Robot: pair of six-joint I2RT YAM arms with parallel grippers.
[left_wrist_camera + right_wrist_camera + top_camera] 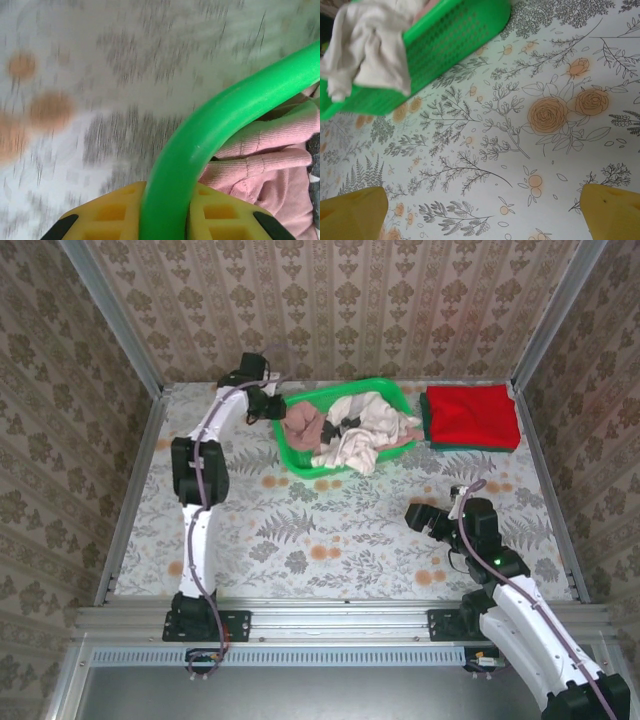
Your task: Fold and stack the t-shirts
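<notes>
Two claws here, doing different things. Left claw (268,400) is clenched on the basket (345,388) rim at its far-left corner. On the left wrist cam the green rim (225,110) runs straight between the yellow fingers (112,212), touching both.

Pink shirt (270,170) is bunched up inside the basket just to the right of that claw. Cream shirt (365,440) is in there too, further from it, spilling over the near rim.

Right claw (425,518) is released, fingers (355,212) spread wide, over the flowery table (300,530) with nothing between them. From its cam the basket (455,35) sits ahead and to the left, with the cream shirt (370,45) hanging over the edge.

Red shirt (470,415) lies folded flat well beyond the right claw, on top of a green shirt (425,420) that just peeks out at the edges.
</notes>
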